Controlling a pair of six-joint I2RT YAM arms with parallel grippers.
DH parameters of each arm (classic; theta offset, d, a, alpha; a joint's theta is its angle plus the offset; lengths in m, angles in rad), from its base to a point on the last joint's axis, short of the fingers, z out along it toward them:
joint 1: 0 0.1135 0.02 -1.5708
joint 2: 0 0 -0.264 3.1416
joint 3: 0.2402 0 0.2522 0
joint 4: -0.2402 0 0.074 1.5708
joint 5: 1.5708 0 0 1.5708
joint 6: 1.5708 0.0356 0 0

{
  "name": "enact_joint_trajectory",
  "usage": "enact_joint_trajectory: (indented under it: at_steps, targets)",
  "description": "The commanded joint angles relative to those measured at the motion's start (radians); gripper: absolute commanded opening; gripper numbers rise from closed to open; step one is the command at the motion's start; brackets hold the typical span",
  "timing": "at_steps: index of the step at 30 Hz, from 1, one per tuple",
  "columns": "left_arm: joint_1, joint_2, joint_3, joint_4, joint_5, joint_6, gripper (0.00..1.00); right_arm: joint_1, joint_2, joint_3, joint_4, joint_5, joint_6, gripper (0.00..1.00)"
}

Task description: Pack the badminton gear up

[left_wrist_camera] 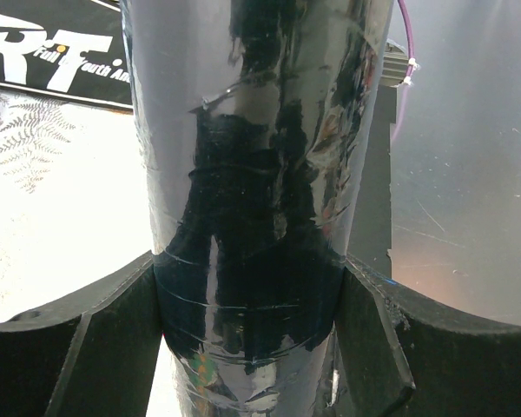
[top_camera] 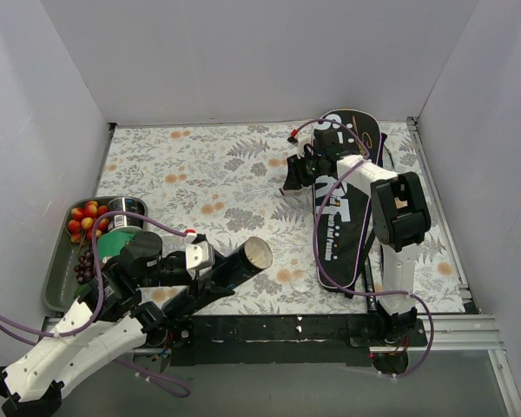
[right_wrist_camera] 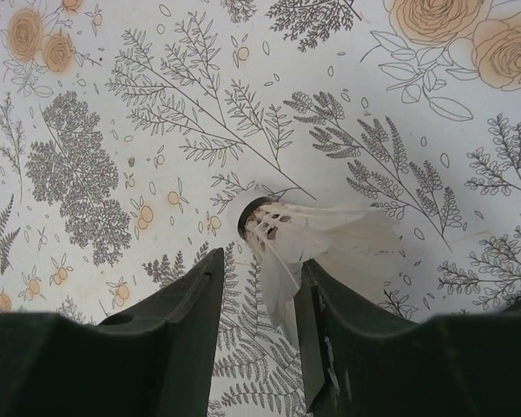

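My left gripper (top_camera: 210,280) is shut on the long dark shuttle tube (top_camera: 239,263) and holds it tilted, its open end (top_camera: 258,254) pointing up and right. In the left wrist view the glossy tube (left_wrist_camera: 252,130) fills the gap between both fingers (left_wrist_camera: 113,330). My right gripper (right_wrist_camera: 262,269) is open and low over the floral cloth. A white feather shuttlecock (right_wrist_camera: 317,230) lies at its fingertips, some feathers hanging into the gap against the right finger. The black "SPORT" bag (top_camera: 343,208) lies at the right under the right arm. Racket handles show beside the bag.
A grey tray (top_camera: 56,278) with red fruit (top_camera: 85,217) and a can (top_camera: 122,213) stands at the left edge, beside the left arm. White walls close in the table on three sides. The bag's lettering shows in the left wrist view (left_wrist_camera: 43,52).
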Motion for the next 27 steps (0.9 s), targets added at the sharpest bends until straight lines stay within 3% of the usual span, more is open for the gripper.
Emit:
enact_joint_trajectory:
  at_steps: [1,4,7,8,11,17,21,27]
  targets:
    - [-0.002,-0.002,0.021,0.02,0.023,-0.002,0.21,-0.002,-0.01,0.009,-0.026,-0.036,0.012,0.44]
    - [-0.002,-0.008,0.018,0.022,0.022,-0.004,0.21,-0.001,0.008,0.011,-0.031,-0.047,0.021,0.4]
    - [-0.002,-0.02,0.012,0.017,0.019,-0.004,0.21,-0.001,0.013,0.009,-0.031,-0.053,0.032,0.24]
    - [-0.002,-0.021,0.012,0.014,0.019,-0.004,0.21,-0.001,0.011,0.009,-0.028,-0.053,0.036,0.14]
    - [-0.002,-0.02,0.015,0.014,0.016,0.0,0.21,-0.001,0.0,0.006,-0.028,-0.049,0.046,0.01]
    - [-0.002,-0.011,0.017,0.005,0.016,0.001,0.21,0.007,-0.134,-0.058,-0.005,-0.006,0.096,0.01]
    - [-0.002,-0.002,0.02,0.002,0.013,-0.003,0.21,0.064,-0.381,-0.119,-0.015,0.092,0.13,0.01]
    - [-0.002,0.031,0.024,0.012,-0.03,-0.002,0.18,0.28,-0.694,-0.138,-0.149,0.368,0.078,0.01]
